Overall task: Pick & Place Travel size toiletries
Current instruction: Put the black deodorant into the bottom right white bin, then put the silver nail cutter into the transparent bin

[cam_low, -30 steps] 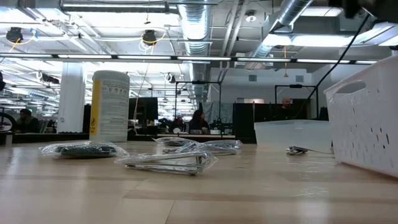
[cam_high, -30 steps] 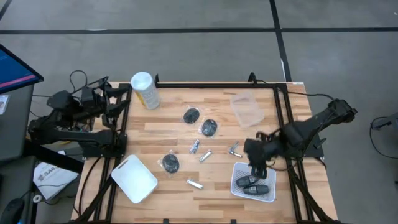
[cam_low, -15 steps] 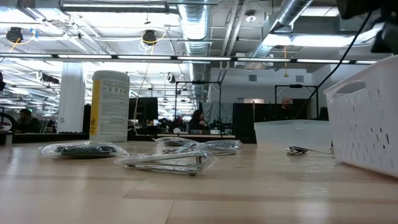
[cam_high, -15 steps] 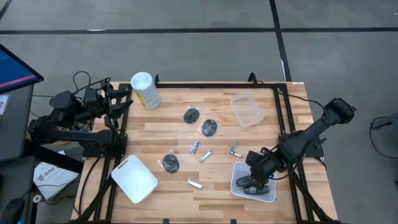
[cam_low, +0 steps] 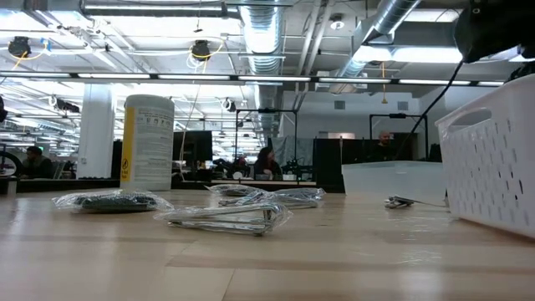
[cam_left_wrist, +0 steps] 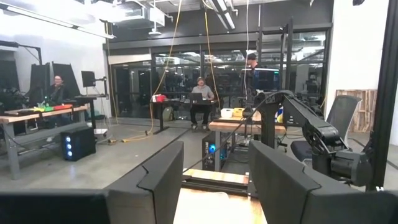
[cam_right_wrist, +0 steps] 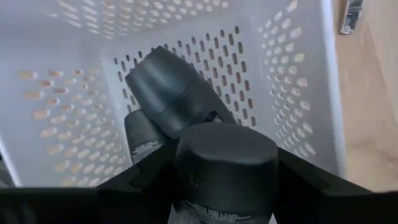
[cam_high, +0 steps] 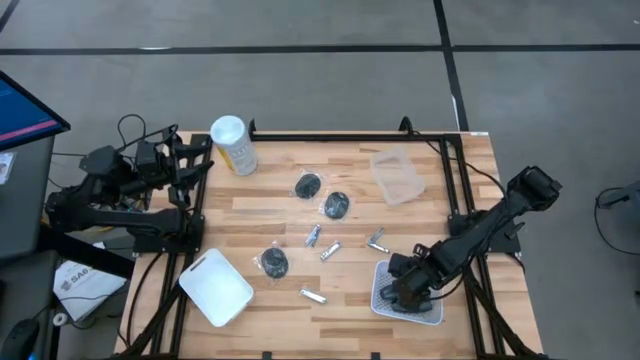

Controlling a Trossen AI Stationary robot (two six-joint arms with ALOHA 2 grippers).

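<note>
My right claw is grasping 1 dark capsule, its rounded end sitting between my fingers. A second ago this claw hung above the rim of the white basket; now it has dropped inside it, so the capsule is low over the basket floor. Just past it lie 2 more capsules, already stowed and touching each other. I judge this to be the moment of letting go: the delivery is nearly done, but the capsule is not yet free of me.

From above, the right claw and the basket sit at 4 o'clock on the table. Near the basket, at 3 o'clock, lies 1 silver piece. Around the centre are 2 more silver pieces, with a 4th at 6 o'clock. A wrapped disc lies at 7 o'clock and 2 discs at 12 o'clock. That leaves 7 things to fetch.

Farther off, a clear tub stands at 1 o'clock, a white tray at 8 o'clock and the tall canister at 11 o'clock. My left claw waits at 10 o'clock by the table's edge, its fingers apart and holding nothing.
</note>
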